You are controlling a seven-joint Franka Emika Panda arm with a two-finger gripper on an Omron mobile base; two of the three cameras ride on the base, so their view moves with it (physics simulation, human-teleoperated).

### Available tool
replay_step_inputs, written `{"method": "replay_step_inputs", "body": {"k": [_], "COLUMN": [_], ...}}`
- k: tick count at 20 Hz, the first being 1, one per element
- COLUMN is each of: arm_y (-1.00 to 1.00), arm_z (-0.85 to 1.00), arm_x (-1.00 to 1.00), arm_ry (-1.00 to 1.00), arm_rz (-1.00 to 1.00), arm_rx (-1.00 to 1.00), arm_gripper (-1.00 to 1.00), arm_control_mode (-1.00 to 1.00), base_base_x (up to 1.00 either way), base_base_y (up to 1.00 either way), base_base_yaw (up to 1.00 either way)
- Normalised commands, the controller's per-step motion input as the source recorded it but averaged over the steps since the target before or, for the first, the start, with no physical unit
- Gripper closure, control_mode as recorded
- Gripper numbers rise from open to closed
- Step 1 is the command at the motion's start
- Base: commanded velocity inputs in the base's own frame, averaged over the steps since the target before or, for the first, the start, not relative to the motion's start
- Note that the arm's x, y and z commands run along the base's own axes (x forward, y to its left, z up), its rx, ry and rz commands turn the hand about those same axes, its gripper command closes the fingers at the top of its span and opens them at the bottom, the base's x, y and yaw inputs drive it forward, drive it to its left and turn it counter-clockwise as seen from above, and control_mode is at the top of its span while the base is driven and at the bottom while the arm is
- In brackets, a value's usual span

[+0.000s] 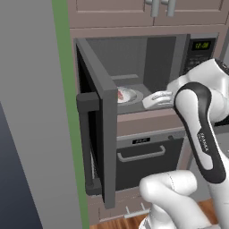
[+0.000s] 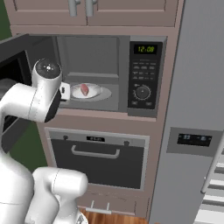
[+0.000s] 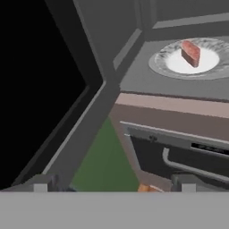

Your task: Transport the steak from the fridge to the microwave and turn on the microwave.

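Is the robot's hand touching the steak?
Apart. In the hand view the hand sits outside the microwave, steak far off on its plate.

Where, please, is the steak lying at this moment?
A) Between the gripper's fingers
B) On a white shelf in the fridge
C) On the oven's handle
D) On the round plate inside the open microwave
D: the steak rests on the round plate inside the microwave, whose door stands swung open, while the open gripper holds nothing.
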Motion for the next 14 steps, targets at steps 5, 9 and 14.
{"method": "replay_step_inputs", "body": {"k": [5, 9, 14], "arm_y": [-0.04, -0.01, -0.01], "arm_z": [0.04, 0.0, 0.04], "arm_x": [-0.48, -0.48, -0.52], "arm_ry": [0.12, 0.0, 0.1], "arm_rz": [-0.01, -0.02, -0.04], "arm_rx": [0.13, 0.16, 0.15], "arm_gripper": [-1.0, -1.0, -1.0], "arm_control_mode": [-1.0, -1.0, -1.0], "base_base_x": [0.0, 0.0, 0.0], "base_base_y": [0.0, 0.0, 0.0], "base_base_yaw": [0.0, 0.0, 0.0]}}
